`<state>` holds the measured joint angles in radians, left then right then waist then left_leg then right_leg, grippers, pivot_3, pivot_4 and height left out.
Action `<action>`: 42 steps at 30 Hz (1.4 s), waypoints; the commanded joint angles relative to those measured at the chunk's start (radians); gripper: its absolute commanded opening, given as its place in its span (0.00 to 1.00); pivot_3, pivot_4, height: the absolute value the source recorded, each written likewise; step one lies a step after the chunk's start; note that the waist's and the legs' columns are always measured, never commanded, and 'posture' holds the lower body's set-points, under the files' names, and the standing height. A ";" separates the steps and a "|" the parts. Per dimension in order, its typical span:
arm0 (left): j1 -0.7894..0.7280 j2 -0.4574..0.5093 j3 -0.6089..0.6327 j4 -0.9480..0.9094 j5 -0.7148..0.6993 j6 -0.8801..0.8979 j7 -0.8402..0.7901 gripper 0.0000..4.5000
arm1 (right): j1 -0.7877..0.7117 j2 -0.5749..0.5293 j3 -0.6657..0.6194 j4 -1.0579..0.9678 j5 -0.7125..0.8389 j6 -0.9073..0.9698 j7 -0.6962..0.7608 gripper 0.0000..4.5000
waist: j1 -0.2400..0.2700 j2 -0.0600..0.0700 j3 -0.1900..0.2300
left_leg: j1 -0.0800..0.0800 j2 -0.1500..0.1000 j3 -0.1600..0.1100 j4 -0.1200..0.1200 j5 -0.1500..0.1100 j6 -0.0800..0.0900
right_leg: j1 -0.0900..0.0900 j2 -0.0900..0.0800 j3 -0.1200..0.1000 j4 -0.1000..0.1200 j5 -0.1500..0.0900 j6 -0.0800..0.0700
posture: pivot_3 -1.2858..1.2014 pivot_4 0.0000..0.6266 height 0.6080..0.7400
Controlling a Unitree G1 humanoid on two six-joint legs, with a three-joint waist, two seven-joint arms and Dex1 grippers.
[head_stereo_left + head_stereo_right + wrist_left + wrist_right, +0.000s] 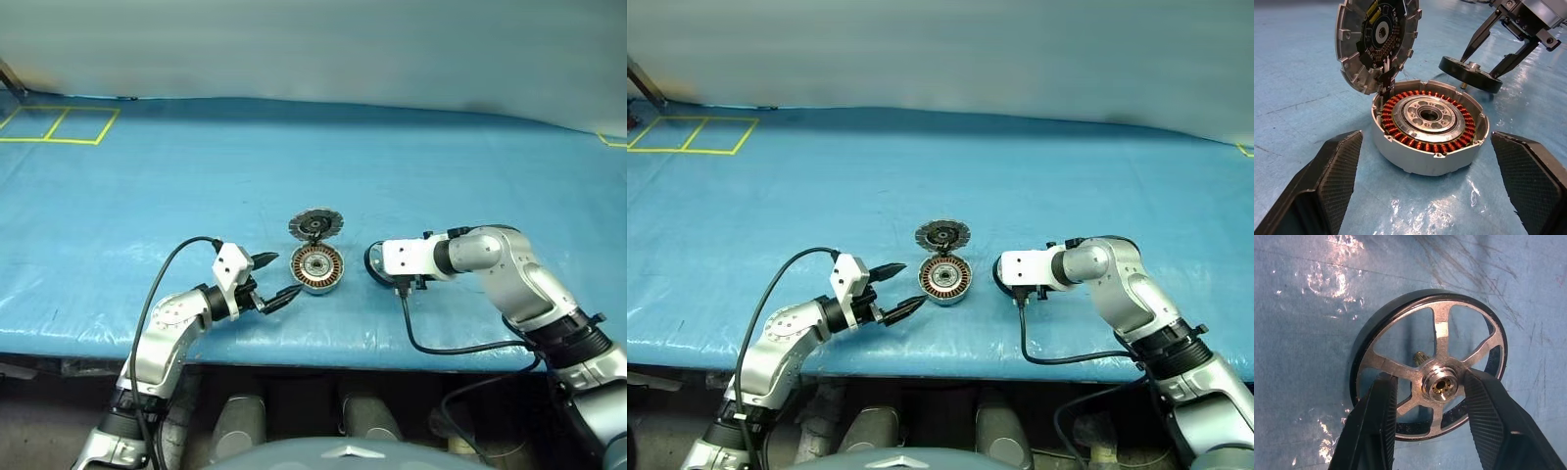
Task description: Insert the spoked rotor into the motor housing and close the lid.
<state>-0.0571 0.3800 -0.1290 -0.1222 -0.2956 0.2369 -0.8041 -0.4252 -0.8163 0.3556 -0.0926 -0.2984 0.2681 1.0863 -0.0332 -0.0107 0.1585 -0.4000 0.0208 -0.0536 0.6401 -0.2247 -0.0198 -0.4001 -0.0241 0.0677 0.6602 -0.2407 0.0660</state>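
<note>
Right wrist view: the right gripper (1431,399) is straddling the hub of the spoked rotor (1429,364), fingers closed, pinching it; the rotor is lying flat on the blue table (147,186), axle pointing up, beside the motor housing (317,267).

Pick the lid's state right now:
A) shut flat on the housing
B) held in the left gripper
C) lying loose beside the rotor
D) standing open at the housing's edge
D: the lid stands raised on edge at the rim of the motor housing, inner face showing, with the copper windings uncovered and neither gripper on it.
</note>
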 commanded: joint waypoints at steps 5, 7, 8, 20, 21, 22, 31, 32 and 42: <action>0.003 0.025 -0.023 -0.090 -0.028 0.016 -0.048 1.00 | 0.154 0.059 -0.213 -0.231 0.180 0.153 -0.078 0.37 | 0.000 0.000 0.000 | 0.000 0.000 0.000 0.000 0.000 0.000 | 0.000 0.000 0.000 0.000 0.000 0.000 | 0.52 0.24 1.00; -0.005 0.032 -0.026 -0.082 -0.028 0.010 -0.061 1.00 | 0.182 0.073 -0.237 -0.276 0.212 0.183 -0.097 0.37 | -0.001 0.000 0.000 | 0.000 0.000 0.000 0.000 0.000 0.000 | 0.000 0.000 0.000 0.000 -0.001 0.001 | 0.52 0.24 1.00; -0.015 0.036 -0.026 -0.067 -0.030 0.004 -0.074 1.00 | 0.199 0.088 -0.252 -0.301 0.232 0.197 -0.111 0.37 | -0.001 0.000 0.000 | 0.000 0.000 0.000 0.000 0.000 0.000 | 0.000 0.000 0.000 0.000 -0.001 0.001 | 0.52 0.24 1.00; -0.002 0.082 0.020 0.058 -0.023 -0.103 -0.144 1.00 | 0.249 0.268 -0.269 -0.494 0.464 0.328 -0.232 0.37 | -0.003 0.000 0.000 | 0.000 0.001 0.000 0.003 0.000 0.000 | 0.000 0.001 0.001 0.000 -0.003 -0.002 | 0.52 0.24 1.00; 0.001 0.085 0.023 0.064 -0.023 -0.110 -0.144 1.00 | 0.243 0.271 -0.262 -0.490 0.465 0.327 -0.239 0.37 | -0.003 0.000 0.000 | 0.000 0.001 0.000 0.003 0.000 0.000 | 0.000 0.001 0.000 0.000 -0.003 -0.002 | 0.52 0.24 1.00; 0.006 0.088 0.025 0.065 -0.023 -0.117 -0.145 1.00 | 0.232 0.280 -0.252 -0.473 0.465 0.324 -0.249 0.37 | -0.003 0.000 0.000 | 0.000 0.001 0.000 0.003 0.000 0.000 | 0.000 0.001 0.001 0.000 -0.003 -0.002 | 0.52 0.24 1.00; 0.019 0.090 0.027 0.070 -0.027 -0.149 -0.144 1.00 | 0.142 0.280 -0.114 -0.308 0.384 0.251 -0.275 0.37 | -0.002 0.000 0.000 | -0.001 0.001 0.000 0.003 -0.001 0.001 | 0.000 0.000 0.000 0.000 -0.004 -0.003 | 0.52 0.24 1.00; 0.019 0.089 0.027 0.070 -0.027 -0.149 -0.143 1.00 | 0.135 0.273 -0.103 -0.300 0.373 0.244 -0.274 0.37 | -0.002 0.000 0.000 | -0.001 0.001 0.000 0.003 -0.001 0.001 | 0.000 0.000 0.000 0.000 -0.004 -0.003 | 0.52 0.24 1.00; 0.022 0.072 0.020 0.085 -0.022 -0.159 -0.130 1.00 | 0.072 0.209 -0.023 -0.252 0.294 0.191 -0.247 0.37 | -0.003 0.000 0.000 | -0.001 0.001 0.000 0.003 -0.001 0.001 | 0.000 0.000 0.000 0.000 -0.004 -0.003 | 0.52 0.24 1.00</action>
<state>-0.0338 0.4584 -0.1183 -0.0377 -0.3166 0.0985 -0.9377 -0.3384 -0.5947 0.3234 -0.3271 0.0070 0.4810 0.8274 -0.0358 -0.0103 0.1588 -0.4007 0.0215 -0.0533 0.6428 -0.2253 -0.0190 -0.4002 -0.0236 0.0679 0.6604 -0.2443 0.0631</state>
